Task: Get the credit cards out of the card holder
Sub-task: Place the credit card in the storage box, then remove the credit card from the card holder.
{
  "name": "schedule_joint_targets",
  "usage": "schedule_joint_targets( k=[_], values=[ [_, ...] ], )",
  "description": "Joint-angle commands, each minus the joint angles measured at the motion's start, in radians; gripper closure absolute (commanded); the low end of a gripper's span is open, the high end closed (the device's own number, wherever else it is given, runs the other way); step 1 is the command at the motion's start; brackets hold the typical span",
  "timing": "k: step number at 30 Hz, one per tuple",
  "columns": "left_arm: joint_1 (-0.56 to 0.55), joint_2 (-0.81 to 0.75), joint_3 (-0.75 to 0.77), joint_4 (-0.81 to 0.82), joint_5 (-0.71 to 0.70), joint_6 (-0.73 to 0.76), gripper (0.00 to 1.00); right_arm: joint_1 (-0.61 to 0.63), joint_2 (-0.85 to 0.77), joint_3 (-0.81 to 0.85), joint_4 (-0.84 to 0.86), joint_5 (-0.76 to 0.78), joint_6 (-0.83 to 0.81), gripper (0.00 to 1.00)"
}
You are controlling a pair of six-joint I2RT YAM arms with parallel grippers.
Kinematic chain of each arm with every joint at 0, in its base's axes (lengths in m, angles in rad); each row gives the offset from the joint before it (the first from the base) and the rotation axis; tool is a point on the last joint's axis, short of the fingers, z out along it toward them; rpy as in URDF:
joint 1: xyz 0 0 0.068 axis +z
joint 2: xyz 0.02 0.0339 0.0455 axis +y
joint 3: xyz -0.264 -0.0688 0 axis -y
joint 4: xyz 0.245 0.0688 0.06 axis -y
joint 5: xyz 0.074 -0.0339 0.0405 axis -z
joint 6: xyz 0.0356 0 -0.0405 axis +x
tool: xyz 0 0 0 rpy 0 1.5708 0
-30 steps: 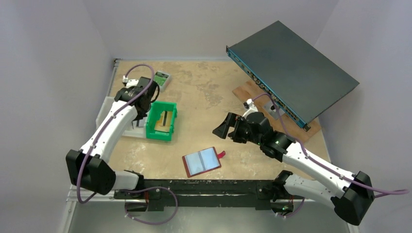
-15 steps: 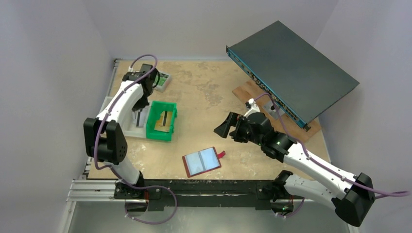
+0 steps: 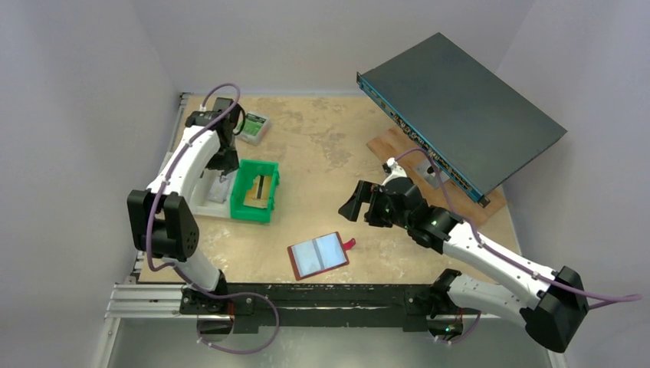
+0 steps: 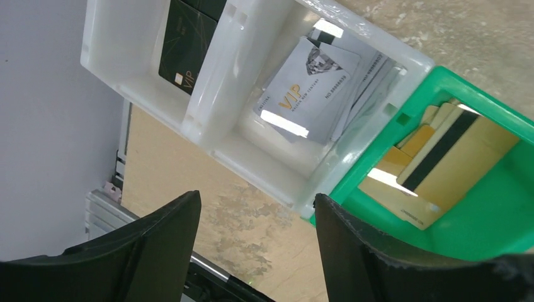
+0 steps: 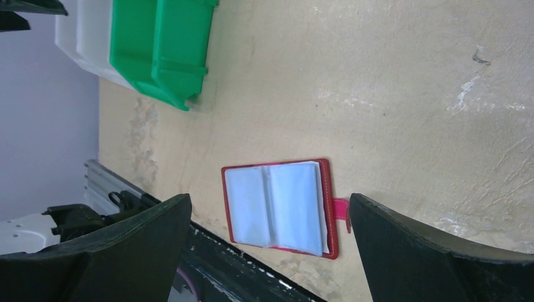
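The card holder (image 3: 318, 255) lies open and flat on the table (image 3: 322, 146), close to the near edge, between the two arm bases. Its pale pockets face up. We cannot tell whether any pocket has a card in it. Its long axis runs roughly left to right, the right end tilted slightly away from the bases, and the snap tab (image 5: 341, 209) points right.

The right gripper (image 5: 271, 251) hovers above the holder with its jaws wide apart and nothing between them.

Well to the left, the left gripper (image 4: 255, 251) hangs over a white bin (image 4: 208, 82) that touches a green bin (image 4: 478, 100). Its jaws are parted and bare. Credit cards (image 4: 308, 91) lie in the bins:
- **White bin:** silver cards overlap, the lower ones mostly covered, and a black card (image 4: 182, 41) is cut off at the frame's top.
- **Green bin:** gold cards (image 4: 441, 163) are partly hidden by the rim.
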Motion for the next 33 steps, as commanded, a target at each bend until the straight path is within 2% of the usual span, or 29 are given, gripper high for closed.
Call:
schedule_joint_targets(
  k=[1, 10, 17, 22, 27, 33],
  values=[
    [0.004, -0.131, 0.001, 0.001, 0.094, 0.027, 0.32, -0.003, 0.027, 0.052, -0.011, 0.047, -0.038, 0.01],
    [0.0, -0.36, -0.17, 0.07, 0.377, 0.021, 0.25, 0.031, 0.085, 0.056, -0.021, 0.045, -0.072, 0.01],
    [-0.054, -0.532, -0.358, 0.146, 0.617, -0.035, 0.23, 0.189, 0.194, 0.108, -0.024, 0.131, -0.046, 0.01],
    [-0.143, -0.622, -0.52, 0.26, 0.793, -0.128, 0.22, 0.26, 0.287, 0.123, 0.021, 0.126, -0.006, 0.09],
    [-0.256, -0.663, -0.653, 0.385, 0.859, -0.248, 0.22, 0.351, 0.392, 0.191, 0.008, 0.185, 0.015, 0.12],
    [-0.293, -0.697, -0.768, 0.446, 0.866, -0.313, 0.22, 0.441, 0.528, 0.271, 0.011, 0.212, 0.037, 0.2]
  ],
)
